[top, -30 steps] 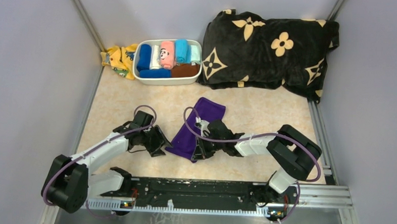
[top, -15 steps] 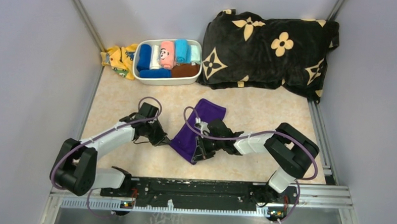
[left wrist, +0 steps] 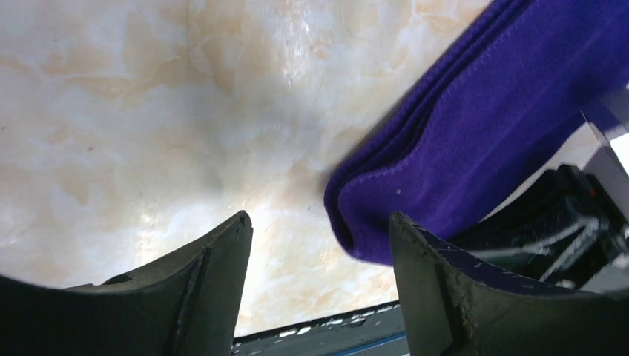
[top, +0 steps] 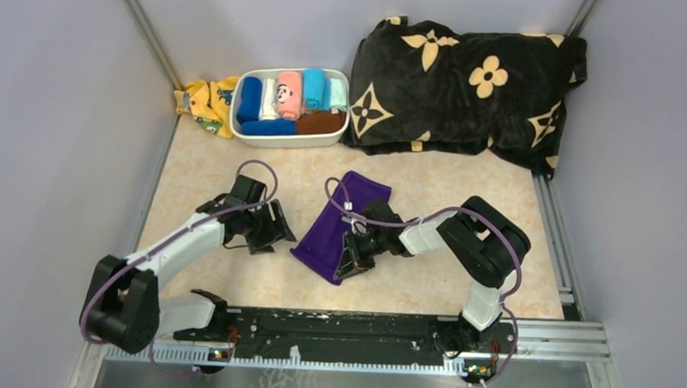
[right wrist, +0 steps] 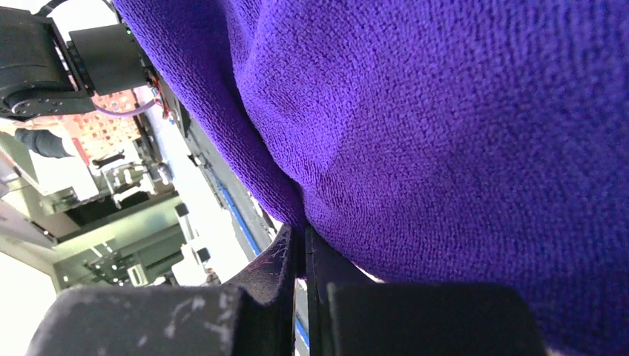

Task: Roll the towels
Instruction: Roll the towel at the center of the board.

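Note:
The purple towel (top: 334,218) lies folded flat on the tabletop, running diagonally. My right gripper (top: 348,261) is shut on its near edge; in the right wrist view the towel (right wrist: 445,133) fills the upper right of the frame and the gripper (right wrist: 303,239) pinches a fold of it. My left gripper (top: 279,232) is open, low, just left of the towel's near left corner. In the left wrist view the towel's folded corner (left wrist: 475,133) lies ahead of the gripper (left wrist: 319,222), nearer its right finger, not between the jaws. The pink panda towel (top: 287,94) sits rolled in a white basket (top: 291,141).
The white basket at the back holds several other rolled cloths. A yellow patterned cloth (top: 204,102) lies left of it. A big black blanket with tan flowers (top: 467,81) fills the back right. Grey walls close both sides.
My left gripper has moved a little away from me. My right arm's elbow has swung inward; its gripper stays shut on the towel's near edge.

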Robot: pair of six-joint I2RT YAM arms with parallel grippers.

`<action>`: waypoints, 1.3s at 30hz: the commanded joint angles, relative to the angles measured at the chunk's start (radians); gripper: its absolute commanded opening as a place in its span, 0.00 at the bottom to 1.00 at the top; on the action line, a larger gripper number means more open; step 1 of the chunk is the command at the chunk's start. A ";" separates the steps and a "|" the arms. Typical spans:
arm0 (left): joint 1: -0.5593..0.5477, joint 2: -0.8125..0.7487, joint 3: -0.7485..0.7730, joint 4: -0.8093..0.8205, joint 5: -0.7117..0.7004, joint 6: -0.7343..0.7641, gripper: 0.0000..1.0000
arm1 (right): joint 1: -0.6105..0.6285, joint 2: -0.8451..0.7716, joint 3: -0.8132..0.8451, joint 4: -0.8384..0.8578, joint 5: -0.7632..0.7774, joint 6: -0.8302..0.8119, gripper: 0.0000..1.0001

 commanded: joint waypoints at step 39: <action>0.007 0.096 -0.149 0.302 0.256 0.043 0.42 | 0.015 -0.192 0.181 -0.342 0.235 -0.190 0.28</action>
